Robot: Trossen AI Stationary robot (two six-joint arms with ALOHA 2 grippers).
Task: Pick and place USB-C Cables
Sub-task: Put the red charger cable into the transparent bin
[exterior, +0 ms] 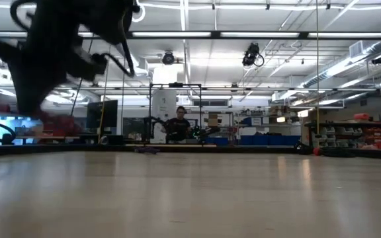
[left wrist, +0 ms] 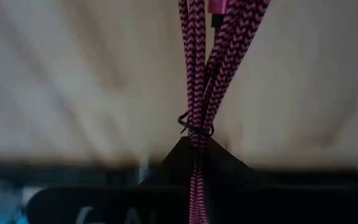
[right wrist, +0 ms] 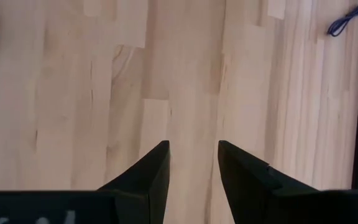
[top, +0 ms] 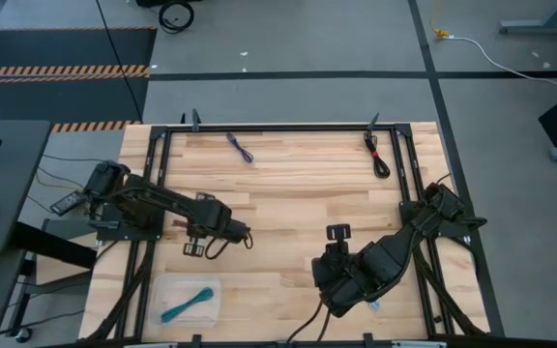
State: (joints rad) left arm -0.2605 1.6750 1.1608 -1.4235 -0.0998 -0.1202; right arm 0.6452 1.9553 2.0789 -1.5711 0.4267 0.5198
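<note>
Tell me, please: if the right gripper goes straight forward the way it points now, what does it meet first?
The tabletop. The right gripper, its fingers open, looks down at the bare light wooden tabletop. The thin purple bundled cable lies far ahead and well off to one side, so the gripper would meet the tabletop first.

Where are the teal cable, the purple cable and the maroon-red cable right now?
teal cable (top: 188, 304): high view, middle of the bundle, lying in the clear tray.
purple cable (top: 241, 148): high view, middle of its length, near the table's far edge.
maroon-red cable (left wrist: 199, 81): left wrist view, braided strands above the tie, held by the left gripper.
</note>
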